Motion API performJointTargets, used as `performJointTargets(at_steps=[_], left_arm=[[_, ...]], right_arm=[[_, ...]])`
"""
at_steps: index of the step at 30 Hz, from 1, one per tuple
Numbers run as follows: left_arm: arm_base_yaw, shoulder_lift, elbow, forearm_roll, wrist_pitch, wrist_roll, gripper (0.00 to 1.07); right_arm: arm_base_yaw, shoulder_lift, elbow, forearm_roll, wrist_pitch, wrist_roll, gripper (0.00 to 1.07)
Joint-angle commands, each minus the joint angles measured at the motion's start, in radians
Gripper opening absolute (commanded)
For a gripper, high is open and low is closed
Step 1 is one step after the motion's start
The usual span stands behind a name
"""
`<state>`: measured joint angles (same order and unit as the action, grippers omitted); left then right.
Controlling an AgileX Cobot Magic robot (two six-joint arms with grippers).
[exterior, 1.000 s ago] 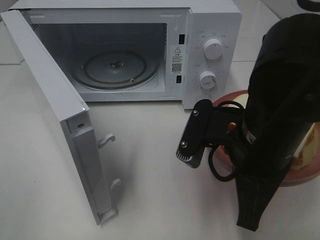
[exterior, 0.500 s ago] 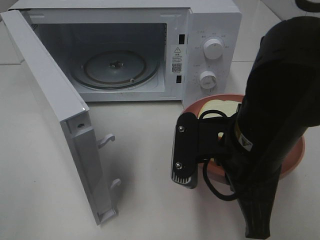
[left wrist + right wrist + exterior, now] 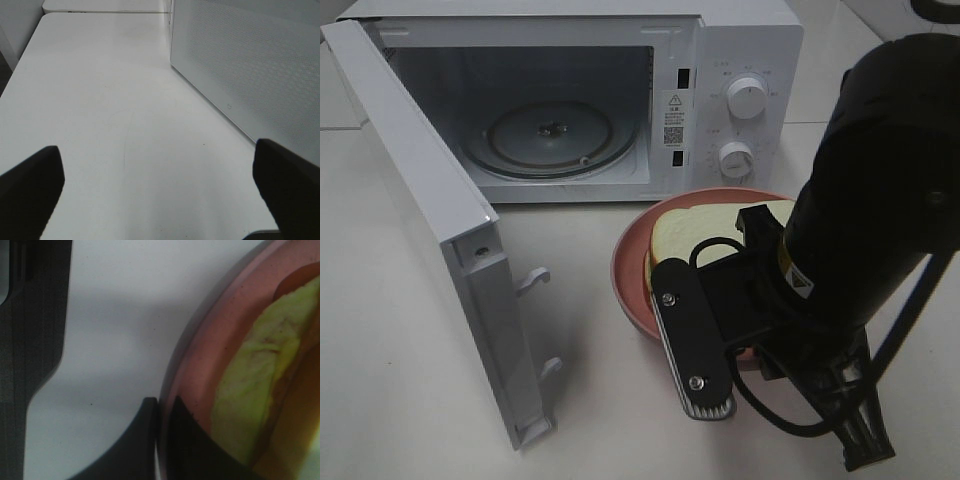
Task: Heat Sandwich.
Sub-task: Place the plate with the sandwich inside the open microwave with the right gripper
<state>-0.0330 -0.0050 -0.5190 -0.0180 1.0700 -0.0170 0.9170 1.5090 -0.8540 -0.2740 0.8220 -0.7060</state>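
A white microwave oven [image 3: 740, 60] stands at the back of the white worktop [image 3: 600, 400], its hinged door [image 3: 420, 190] swung wide open to the left of the high view, so that the round glass turntable [image 3: 550, 135] lies bare inside the cavity. Two white round dials [image 3: 747, 97] sit one above the other on the control panel. In front of that panel, just outside the oven, is the pink round plate [image 3: 630, 270], and on it lies the sandwich [image 3: 690, 230] – white bread slices with a tan crust. It is on the plate and not in the oven. The black right arm [image 3: 880, 190] leans in over the plate from the right and covers its near half. In the right wrist view the right pincer [image 3: 161, 407] has its two dark tips pressed together on the plate's rim, pinching the pink edge between them, with the sandwich's pale green filling [image 3: 255, 375] showing close beside. Whether the plate rests on the worktop or is raised off it cannot be told. The left pincer [image 3: 156, 150] is spread wide – its two dark fingers [image 3: 30, 190] far apart, holding nothing – above bare worktop, with the outer, dotted face of the oven door beside it.
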Motion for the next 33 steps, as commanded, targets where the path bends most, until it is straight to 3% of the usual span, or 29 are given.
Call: performJointTargets(at_steps=[1, 6, 20, 33], left_arm=[[-0.001, -0.016, 0.002, 0.001, 0.000, -0.002, 0.98], [-0.001, -0.016, 0.002, 0.001, 0.000, -0.002, 0.98], [-0.001, -0.016, 0.002, 0.001, 0.000, -0.002, 0.98], [-0.001, -0.016, 0.002, 0.001, 0.000, -0.002, 0.98]], right_arm=[[0.004, -0.009, 0.005, -0.010, -0.026, -0.016, 0.02], [0.004, -0.009, 0.005, -0.007, -0.067, -0.029, 0.02], [-0.010, -0.009, 0.005, -0.006, -0.086, -0.374, 0.02], [-0.127, -0.009, -0.001, 0.097, -0.161, -0.675, 0.00]])
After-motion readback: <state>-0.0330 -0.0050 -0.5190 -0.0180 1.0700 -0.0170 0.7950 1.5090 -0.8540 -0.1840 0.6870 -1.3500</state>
